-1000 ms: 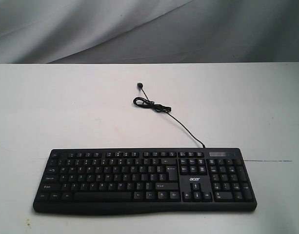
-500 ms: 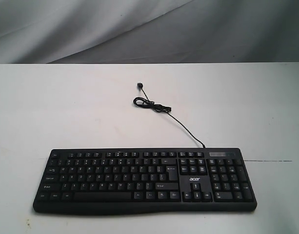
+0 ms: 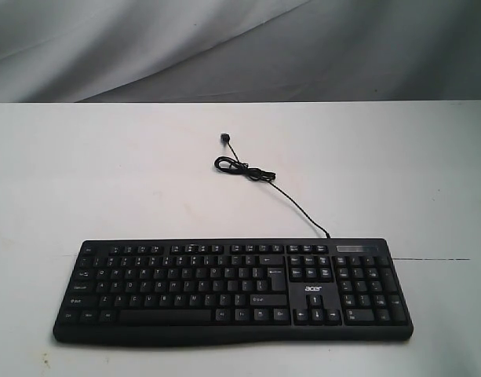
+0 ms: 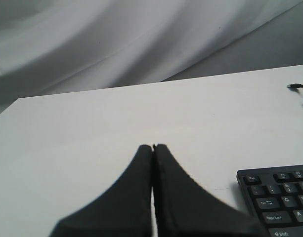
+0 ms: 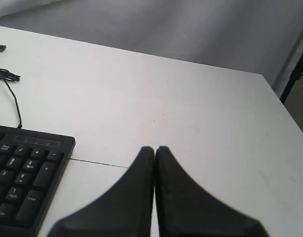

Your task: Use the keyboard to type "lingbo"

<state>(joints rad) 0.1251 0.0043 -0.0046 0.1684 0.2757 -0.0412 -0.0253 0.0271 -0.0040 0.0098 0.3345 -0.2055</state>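
Left tool (image 4: 152, 147): its two dark fingers are pressing flat against each other, no gap showing, nothing between them. It is hanging over bare white tabletop (image 4: 92, 128), off the left end of the keyboard (image 3: 232, 290). The left wrist view is catching only that end's corner, with the Esc, Tab, Caps Lock and Shift keys readable. The tips are not touching the surface.

Keyboard: black, full-size, white legends. In the exterior view it is lying flat on the front part of the tabletop, long side running across the view, roughly centred, space bar row facing the near edge. The "acer" logo (image 3: 313, 288) is sitting above the arrow keys, between the letter block and the number pad (image 3: 369, 289) at the right end.

Cable (image 3: 296, 206): thin, black. It is leaving the keyboard's rear edge near the number pad, running back and leftward across the tabletop, and making a small loose coil. It is ending in a plug (image 3: 224, 139) lying free on the surface, well apart from the keyboard.

A thin dark line (image 3: 436, 259) is running across the tabletop from the keyboard's right end.

Right tool (image 5: 154, 148): fingers likewise closing tight on each other, gripping nothing. It is hanging over bare tabletop off the keyboard's right end. The right wrist view is showing the number pad corner with its Enter key.
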